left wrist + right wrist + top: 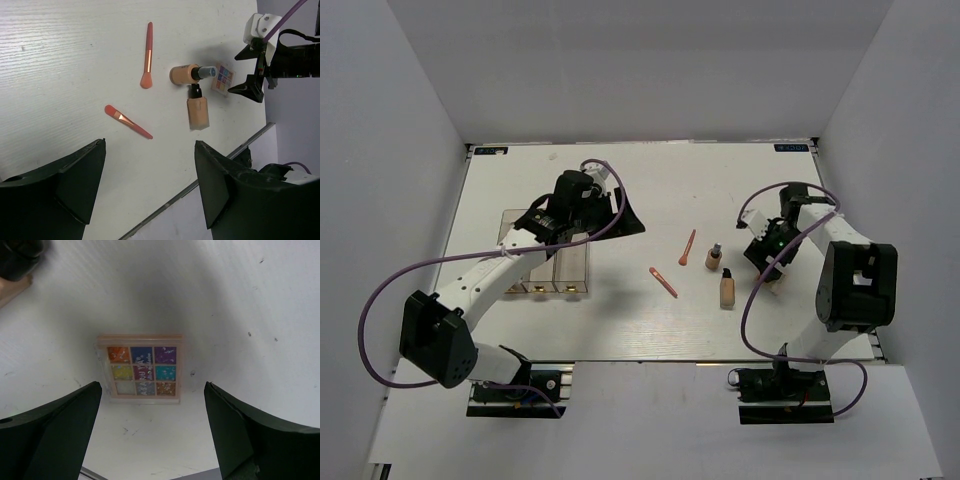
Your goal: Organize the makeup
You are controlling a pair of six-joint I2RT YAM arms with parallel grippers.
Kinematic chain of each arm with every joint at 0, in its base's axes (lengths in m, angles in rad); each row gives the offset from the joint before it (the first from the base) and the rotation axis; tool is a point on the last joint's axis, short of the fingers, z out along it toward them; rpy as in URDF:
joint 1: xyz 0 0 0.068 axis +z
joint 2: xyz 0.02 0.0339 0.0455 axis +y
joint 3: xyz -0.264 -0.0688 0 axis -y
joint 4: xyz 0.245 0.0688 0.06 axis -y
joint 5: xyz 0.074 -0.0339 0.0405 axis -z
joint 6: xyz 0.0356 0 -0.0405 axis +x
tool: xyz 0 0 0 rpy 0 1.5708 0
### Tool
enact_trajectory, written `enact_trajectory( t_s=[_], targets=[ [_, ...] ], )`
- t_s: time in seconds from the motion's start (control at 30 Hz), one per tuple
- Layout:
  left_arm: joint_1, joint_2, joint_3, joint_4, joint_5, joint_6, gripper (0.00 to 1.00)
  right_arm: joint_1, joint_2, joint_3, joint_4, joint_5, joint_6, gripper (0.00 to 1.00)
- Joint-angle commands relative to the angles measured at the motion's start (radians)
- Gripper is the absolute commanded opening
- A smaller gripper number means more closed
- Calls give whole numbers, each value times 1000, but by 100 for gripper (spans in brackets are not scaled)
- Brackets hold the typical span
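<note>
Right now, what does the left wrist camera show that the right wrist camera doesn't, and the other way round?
Only the left wrist view shows a coral-pink brush, a second brush, a round beige bottle and a square beige bottle in full, plus the right gripper seen from outside, poised at the palette. Only the right wrist view shows the palette's nine colour squares clearly, framed by that gripper's open jaws; a beige edge in its corner may be a bottle. Both show the palette and the white table.
</note>
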Motion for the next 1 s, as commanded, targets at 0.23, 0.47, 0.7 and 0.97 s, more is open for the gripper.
enact_trajectory(
  t_s=[0.23,0.47,0.7,0.97],
  targets=[
    [-5,-30,15,-38,-39,11,82,5,55,42,1,-19,-52,89],
    [-5,-30,14,-38,-38,13,82,8,46,5,-19,-60,-62,89],
    [-5,-55,-11,-38,-45,7,82,16,53,-21,-4,-63,-45,89],
    [-5,-73,-23,-42,-51,1,82,45,46,-61,56,-19,-14,89]
  ],
)
